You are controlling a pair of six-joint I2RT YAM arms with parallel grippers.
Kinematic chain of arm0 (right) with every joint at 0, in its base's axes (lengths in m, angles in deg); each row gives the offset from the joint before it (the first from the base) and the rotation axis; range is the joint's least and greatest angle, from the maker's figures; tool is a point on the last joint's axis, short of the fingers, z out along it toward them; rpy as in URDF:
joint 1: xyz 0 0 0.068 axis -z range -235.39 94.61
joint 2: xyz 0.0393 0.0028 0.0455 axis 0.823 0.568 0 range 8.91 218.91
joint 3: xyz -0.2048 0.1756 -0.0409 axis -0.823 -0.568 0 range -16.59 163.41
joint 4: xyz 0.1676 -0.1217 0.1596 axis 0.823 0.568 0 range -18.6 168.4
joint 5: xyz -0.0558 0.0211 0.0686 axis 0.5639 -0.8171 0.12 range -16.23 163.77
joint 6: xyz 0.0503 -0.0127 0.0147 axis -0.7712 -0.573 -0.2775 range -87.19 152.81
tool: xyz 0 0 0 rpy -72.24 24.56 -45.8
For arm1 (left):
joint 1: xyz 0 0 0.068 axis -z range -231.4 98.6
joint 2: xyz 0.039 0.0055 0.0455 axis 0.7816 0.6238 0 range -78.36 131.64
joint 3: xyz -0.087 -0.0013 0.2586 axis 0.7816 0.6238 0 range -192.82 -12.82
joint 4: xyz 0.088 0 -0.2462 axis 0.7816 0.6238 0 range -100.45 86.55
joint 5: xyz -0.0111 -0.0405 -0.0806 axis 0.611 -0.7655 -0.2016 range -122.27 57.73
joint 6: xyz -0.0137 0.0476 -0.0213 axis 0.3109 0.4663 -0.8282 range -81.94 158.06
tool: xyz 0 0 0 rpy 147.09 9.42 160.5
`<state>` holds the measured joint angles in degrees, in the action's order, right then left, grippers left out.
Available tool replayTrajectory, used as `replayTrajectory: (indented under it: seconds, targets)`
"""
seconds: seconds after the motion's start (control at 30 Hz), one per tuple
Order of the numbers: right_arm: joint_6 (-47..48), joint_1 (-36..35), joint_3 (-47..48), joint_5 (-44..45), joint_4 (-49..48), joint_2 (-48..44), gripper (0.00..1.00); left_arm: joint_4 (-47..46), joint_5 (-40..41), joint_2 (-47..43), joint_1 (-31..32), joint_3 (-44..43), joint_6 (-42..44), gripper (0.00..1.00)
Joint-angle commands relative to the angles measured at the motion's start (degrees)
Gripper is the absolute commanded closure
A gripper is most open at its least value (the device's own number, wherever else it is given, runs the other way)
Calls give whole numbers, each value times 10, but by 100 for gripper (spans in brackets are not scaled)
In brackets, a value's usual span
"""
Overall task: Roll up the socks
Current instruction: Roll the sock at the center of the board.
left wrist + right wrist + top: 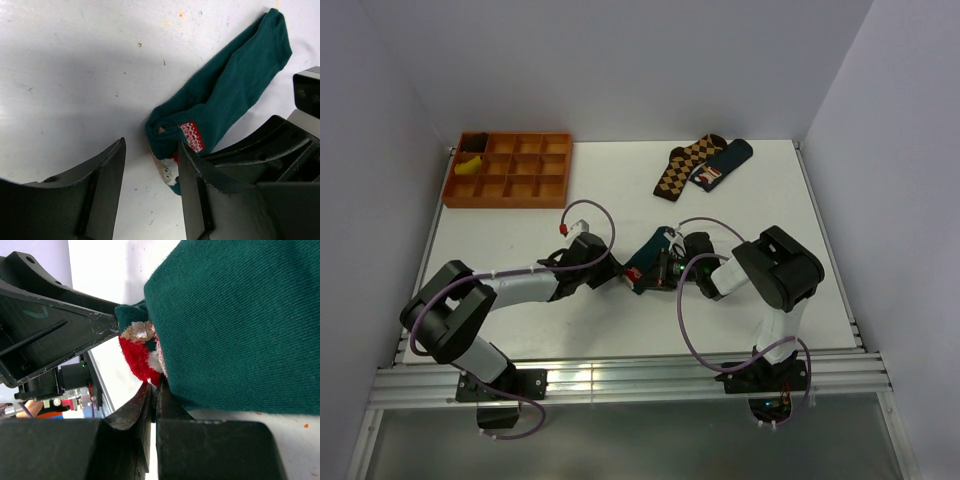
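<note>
One dark teal sock lies in the middle of the table between both grippers, its end folded over at the red and white patch. My left gripper is open, and the folded end sits just beyond its fingertips, against the right finger. My right gripper is shut, its tips pinching the sock's edge at the red fluffy patch; the teal fabric drapes over its right finger. A second dark sock with a patch lies at the back right.
A brown argyle sock lies next to the second dark sock. An orange compartment tray stands at the back left, with a yellow item in one cell. White walls close in the table on three sides.
</note>
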<state>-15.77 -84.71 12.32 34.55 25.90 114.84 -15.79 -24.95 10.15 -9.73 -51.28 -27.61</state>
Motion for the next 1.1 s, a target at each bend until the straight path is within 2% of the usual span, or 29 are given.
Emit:
replayTrajectory:
  seconds: [0.0,0.4,0.73,1.07]
  targets:
    - [31,6,0,32,102,28,100,-51,-6,1,3,7,-12,50]
    - [44,7,22,20,129,32,100,-118,-14,-20,9,50,-23,49]
    - [51,7,31,17,143,34,100,-197,-8,-36,14,82,-9,43]
    - [51,7,31,20,146,29,100,-182,-16,10,13,72,-10,45]
